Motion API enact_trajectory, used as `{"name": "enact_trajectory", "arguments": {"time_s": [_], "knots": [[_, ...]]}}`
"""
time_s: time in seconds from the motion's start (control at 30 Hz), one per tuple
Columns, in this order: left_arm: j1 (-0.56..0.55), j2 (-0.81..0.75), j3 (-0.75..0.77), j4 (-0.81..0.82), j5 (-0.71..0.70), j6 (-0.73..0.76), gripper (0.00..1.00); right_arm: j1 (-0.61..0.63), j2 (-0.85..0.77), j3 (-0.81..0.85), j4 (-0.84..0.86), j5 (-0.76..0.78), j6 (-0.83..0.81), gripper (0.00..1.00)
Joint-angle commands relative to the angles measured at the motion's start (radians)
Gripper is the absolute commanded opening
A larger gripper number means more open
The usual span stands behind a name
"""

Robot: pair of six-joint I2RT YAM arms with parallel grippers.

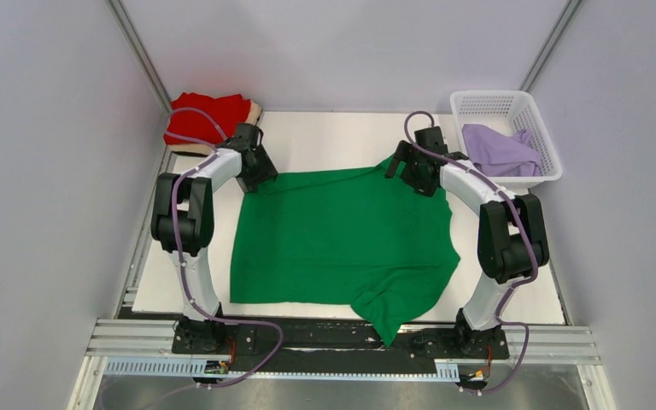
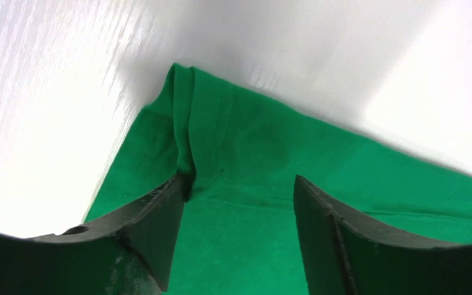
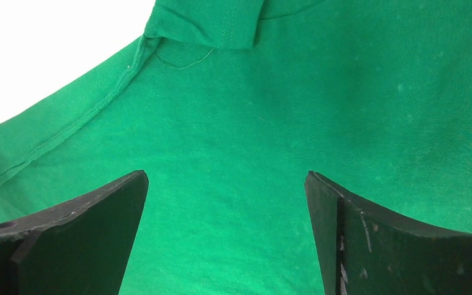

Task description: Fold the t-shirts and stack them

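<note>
A spread t-shirt (image 1: 342,239) lies mid-table (image 1: 333,137), one flap hanging over the near edge (right of centre). Two folded t-shirts (image 1: 209,120) sit stacked at the far-left corner. A basket (image 1: 487,102) at the far-right corner holds a loose t-shirt (image 1: 500,152). The left gripper (image 1: 256,181) is over the spread t-shirt's far-left corner, and the right gripper (image 1: 414,181) is over its far-right corner.

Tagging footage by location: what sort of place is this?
Probably a robotics lab cell, not a home: a white table, plain grey walls, and two robot arms bolted to a metal rail.
</note>
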Motion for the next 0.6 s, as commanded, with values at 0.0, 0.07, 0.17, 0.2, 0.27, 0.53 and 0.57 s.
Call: {"name": "enact_trajectory", "arguments": {"time_s": [0.0,0.07,0.17,0.2,0.27,0.53,0.57], "knots": [[0.005,0.011,0.06,0.039,0.022,0.003,0.66,-0.006,0.006,0.035,0.037,-0.008,-0.019,1.0],[0.005,0.016,0.069,0.041,0.024,0.002,0.57,-0.008,0.007,0.033,0.037,-0.007,-0.019,1.0],[0.005,0.029,0.088,0.028,0.013,0.004,0.48,-0.011,0.005,0.03,0.036,-0.007,-0.019,1.0],[0.005,0.031,0.09,0.025,0.011,0.007,0.47,-0.012,0.005,0.028,0.036,-0.007,-0.02,1.0],[0.005,0.036,0.091,0.017,0.004,0.01,0.45,-0.014,0.002,0.025,0.037,-0.007,-0.021,1.0],[0.004,0.043,0.08,-0.052,-0.034,0.038,0.43,-0.018,-0.006,0.005,0.037,-0.006,-0.02,1.0],[0.004,0.042,0.072,-0.058,-0.044,0.043,0.43,-0.019,-0.006,0.003,0.037,-0.004,-0.02,1.0]]}}
